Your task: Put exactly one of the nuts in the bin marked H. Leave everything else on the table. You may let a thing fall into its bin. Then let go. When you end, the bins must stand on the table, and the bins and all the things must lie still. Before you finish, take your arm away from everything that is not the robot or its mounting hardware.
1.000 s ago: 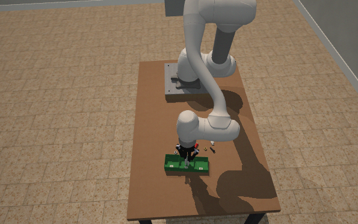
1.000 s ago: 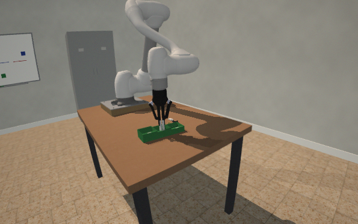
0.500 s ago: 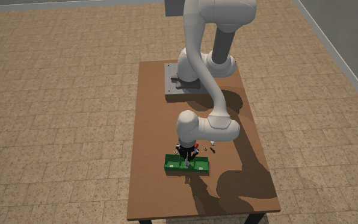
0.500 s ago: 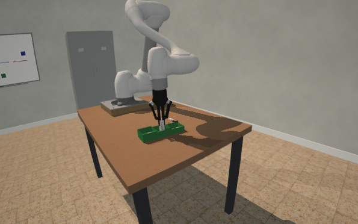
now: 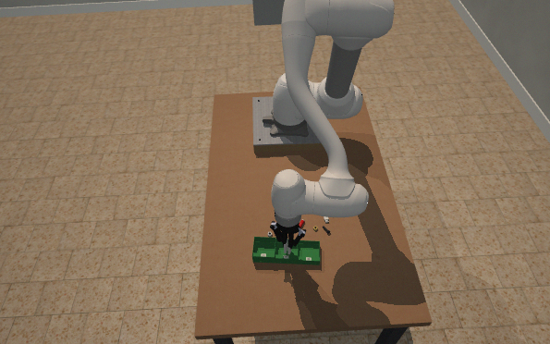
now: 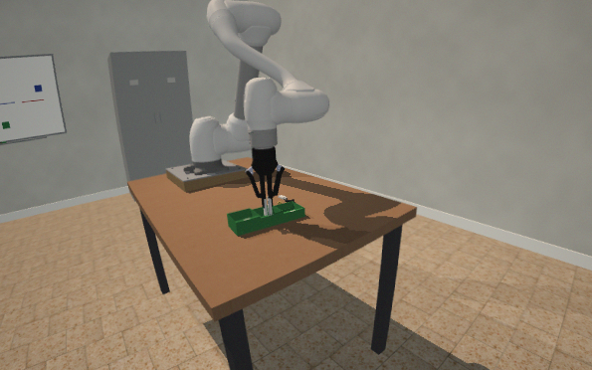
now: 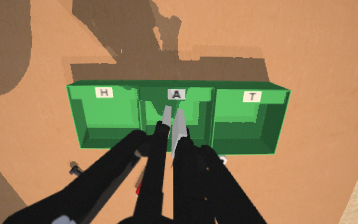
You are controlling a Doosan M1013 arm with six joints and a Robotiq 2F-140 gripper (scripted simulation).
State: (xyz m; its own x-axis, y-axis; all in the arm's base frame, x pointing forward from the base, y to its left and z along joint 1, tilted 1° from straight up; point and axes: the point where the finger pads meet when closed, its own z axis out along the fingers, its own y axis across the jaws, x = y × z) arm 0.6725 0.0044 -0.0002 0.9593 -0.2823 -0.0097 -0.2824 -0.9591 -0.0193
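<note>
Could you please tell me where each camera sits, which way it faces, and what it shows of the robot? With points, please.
Top: high above the table (image 5: 238, 296) (image 6: 191, 239), facing down; arm (image 5: 335, 199) (image 6: 286, 104) and claw (image 5: 287, 250) (image 6: 268, 208) (image 7: 171, 117) show.
Exterior: off a table corner, facing the arm and cabinet (image 6: 151, 114); arm and claw show.
Wrist: on the arm by the claw, facing down at the bins (image 5: 311, 262) (image 6: 268, 222) (image 7: 213, 120); only the claw shows.
Top and exterior share the arm, its base and the table.

Matt plastic-looking green bins; smooth brown tabletop.
</note>
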